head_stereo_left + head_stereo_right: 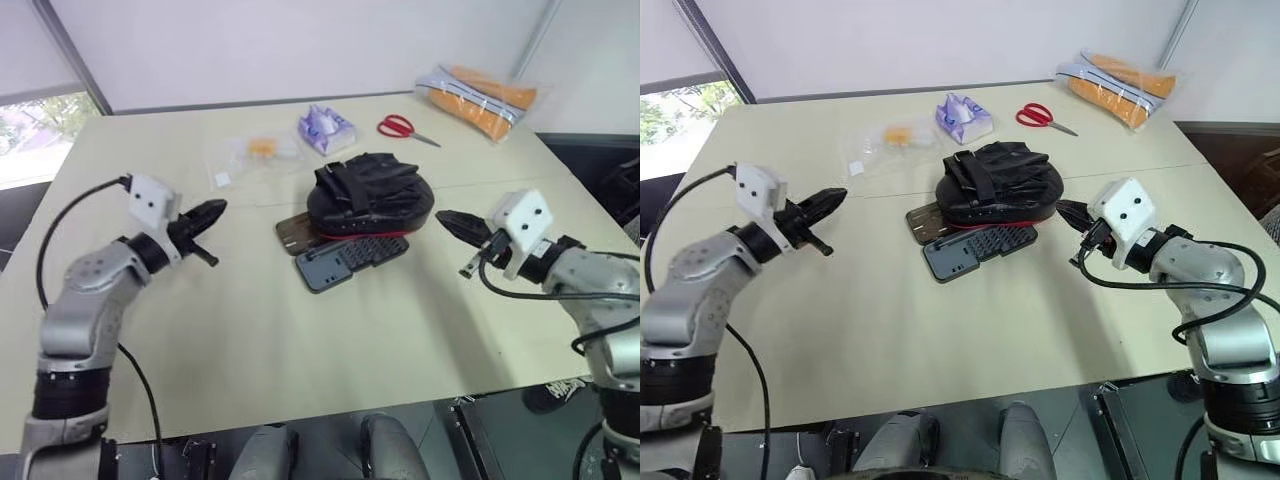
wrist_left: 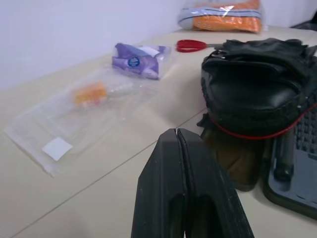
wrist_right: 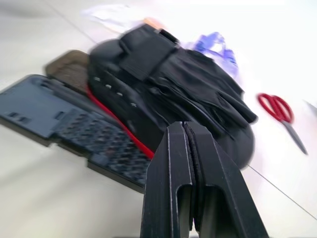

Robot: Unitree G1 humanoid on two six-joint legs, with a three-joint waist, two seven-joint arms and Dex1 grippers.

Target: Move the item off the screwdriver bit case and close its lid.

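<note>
The item, a black padded mitt (image 1: 370, 195) with a red rim and straps, lies at the table's middle on top of the open screwdriver bit case. The grey-blue bit tray (image 1: 345, 262) sticks out toward me from under it. The smoky brown lid (image 1: 298, 234) lies flat at the mitt's left, partly covered. My left gripper (image 1: 218, 208) is shut and empty, hovering left of the case and pointing at it. To the right of the mitt my right gripper (image 1: 443, 217) is also shut and empty, aimed at the mitt's side (image 3: 168, 84).
Behind the mitt lie a purple tissue pack (image 1: 326, 128), red scissors (image 1: 400, 127) and a clear bag (image 1: 255, 150) with something orange in it. An orange and grey bundle (image 1: 478, 98) sits at the far right corner. Bare tabletop (image 1: 300, 350) stretches in front of the case.
</note>
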